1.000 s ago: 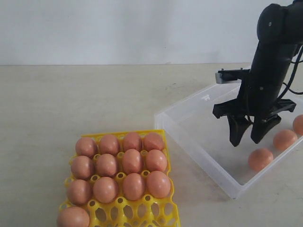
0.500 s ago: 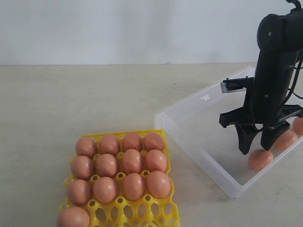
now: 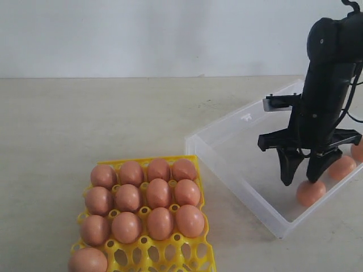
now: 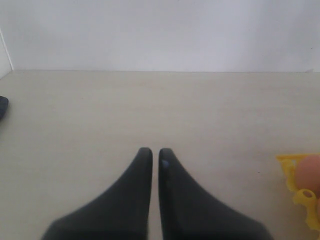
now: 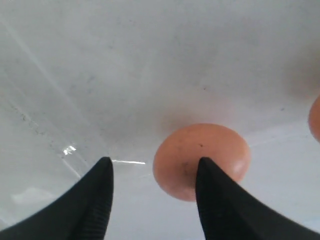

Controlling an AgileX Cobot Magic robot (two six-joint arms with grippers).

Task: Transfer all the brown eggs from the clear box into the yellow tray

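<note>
The yellow tray (image 3: 148, 256) at the front left holds several brown eggs (image 3: 159, 192); its corner (image 4: 289, 170) shows in the left wrist view. The clear box (image 3: 227, 164) lies at the right with three eggs in view: one (image 3: 311, 192) near its front wall, another (image 3: 342, 168) behind it, a third (image 3: 358, 151) at the frame edge. My right gripper (image 3: 301, 177) hangs open just above the nearest egg (image 5: 201, 161), one fingertip (image 5: 206, 172) over its shell, the other over bare box floor. My left gripper (image 4: 151, 151) is shut on nothing, over bare table.
A beige tabletop (image 3: 85, 124) stretches to a white wall (image 3: 142, 34) behind. The box's small tab (image 3: 246, 118) sits on its far left wall. A dark object (image 4: 2, 107) shows at the edge of the left wrist view.
My right gripper moved right and down inside the clear box, staying close to the nearest egg. The eggs have not moved.
</note>
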